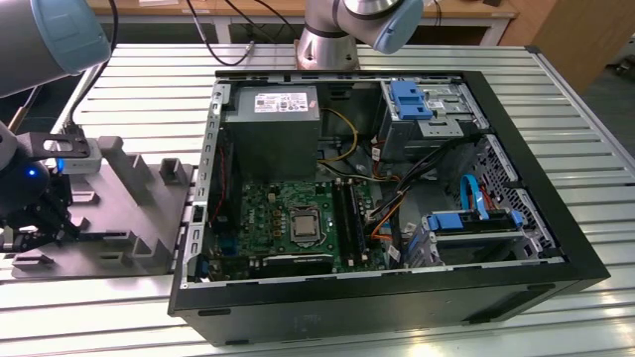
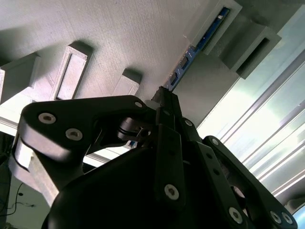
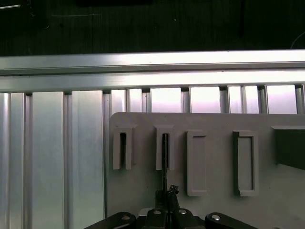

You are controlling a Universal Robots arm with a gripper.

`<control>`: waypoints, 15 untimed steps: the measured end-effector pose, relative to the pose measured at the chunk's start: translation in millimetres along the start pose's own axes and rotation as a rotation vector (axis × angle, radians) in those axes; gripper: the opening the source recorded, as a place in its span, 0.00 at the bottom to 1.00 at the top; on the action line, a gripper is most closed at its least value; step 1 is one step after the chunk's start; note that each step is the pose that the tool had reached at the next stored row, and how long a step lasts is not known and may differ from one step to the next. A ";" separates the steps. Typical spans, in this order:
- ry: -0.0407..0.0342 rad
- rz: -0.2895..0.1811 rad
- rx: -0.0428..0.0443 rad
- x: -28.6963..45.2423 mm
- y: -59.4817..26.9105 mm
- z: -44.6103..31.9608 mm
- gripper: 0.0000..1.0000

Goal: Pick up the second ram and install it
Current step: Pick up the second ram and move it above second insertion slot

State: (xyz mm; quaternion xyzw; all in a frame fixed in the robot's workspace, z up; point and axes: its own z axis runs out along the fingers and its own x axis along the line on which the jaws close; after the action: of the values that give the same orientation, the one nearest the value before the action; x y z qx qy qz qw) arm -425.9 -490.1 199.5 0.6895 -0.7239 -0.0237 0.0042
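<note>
Grey plastic tray [image 1: 119, 223] sat on the slatted metal table [image 1: 149, 82] at the exterior view's left, beside the open computer case [image 1: 397, 301], & the gripper [image 1: 38, 227] was down over it.

Step in hand, by my read: the pick-up, not the install. In both wrist views the memory stick [image 3: 164, 157] [image 2: 189, 54] stood on edge in one of the tray's slotted posts, w/ the gripper [image 3: 165, 195] [image 2: 162, 98] at its near end. Fingers looked drawn together & pinched on that end. In the second wrist view the tips met right where the blue-green board ran out from them. Stick sat in its slot, not lifted clear, as far as I could tell. Memory sockets [image 1: 344, 216] on the motherboard [image 1: 273, 216] inside the case were well apart from the gripper.

Next move, as a judgement: calls for a straight pull along the slot, no twist, since the post walls hug the board on both sides & a thin board could bind or flex if tilted. Grip was at one end only, so the far end might swing.

Pose: arm reached out over the tray, wrist turned so the fingers pointed down at it, lined up w/ the stick's long edge.
</note>
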 end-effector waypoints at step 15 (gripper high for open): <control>0.0000 0.000 0.0000 -0.5 0.7 -17.2 0.12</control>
State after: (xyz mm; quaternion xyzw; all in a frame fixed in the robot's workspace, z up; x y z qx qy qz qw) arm -425.9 -490.1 216.7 0.6895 -0.7239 -0.0237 0.0042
